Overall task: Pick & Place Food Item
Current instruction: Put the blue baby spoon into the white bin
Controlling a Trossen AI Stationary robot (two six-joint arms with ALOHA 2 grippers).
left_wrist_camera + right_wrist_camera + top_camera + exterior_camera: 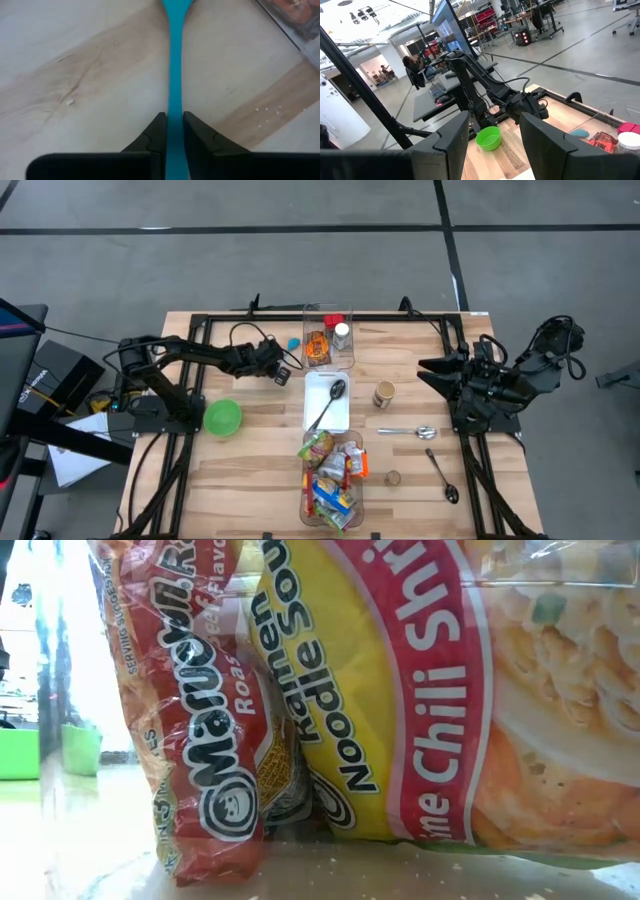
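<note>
A light-blue spoon (293,342) lies on the wooden table, left of the far clear bin (328,340) that holds jars. My left gripper (283,362) reaches it from the table's left and is shut on its handle (175,75). A near clear bin (333,480) is full of ramen packets (330,690), which fill the low view. My right gripper (495,135) hangs high over the table's right side, level and open, with nothing between its fingers. My left gripper pinches the blue spoon's thin handle (175,107) between its two fingers (156,131). The fingers slant down from the table's left, and the handle runs on ahead of them toward the bowl end (176,4). The spoon looks flat on the table.
A white tray (340,416) with a black spoon stands at centre, a green bowl (222,417) at the left, a small jar (384,394) right of the tray. A metal spoon (408,431), another black spoon (441,475) and a small cap (393,478) lie near right.
</note>
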